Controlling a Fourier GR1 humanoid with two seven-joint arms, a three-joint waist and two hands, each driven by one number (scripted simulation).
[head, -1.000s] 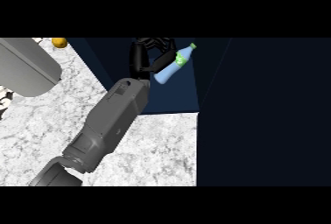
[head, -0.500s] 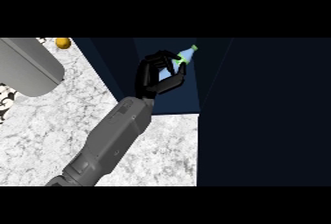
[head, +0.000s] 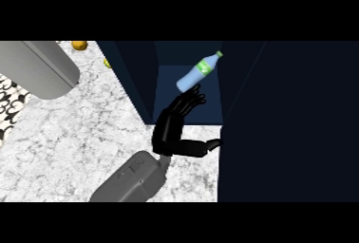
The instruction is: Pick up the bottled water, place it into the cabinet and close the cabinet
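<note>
Grey forearm (head: 129, 182), black hand (head: 170, 133)

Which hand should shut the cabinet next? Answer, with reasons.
Right. The open door is on the right side; the left hand, open, is at the cabinet opening, just below the bottle lying inside; the right hand is not in view.

One hand (head: 172, 130) shows (which side is unclear), fingers (head: 191, 102) straight, thumb out sideways.

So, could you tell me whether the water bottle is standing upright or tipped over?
Tipped: the water bottle lies slanted inside the cabinet, green cap pointing up-right.
</note>
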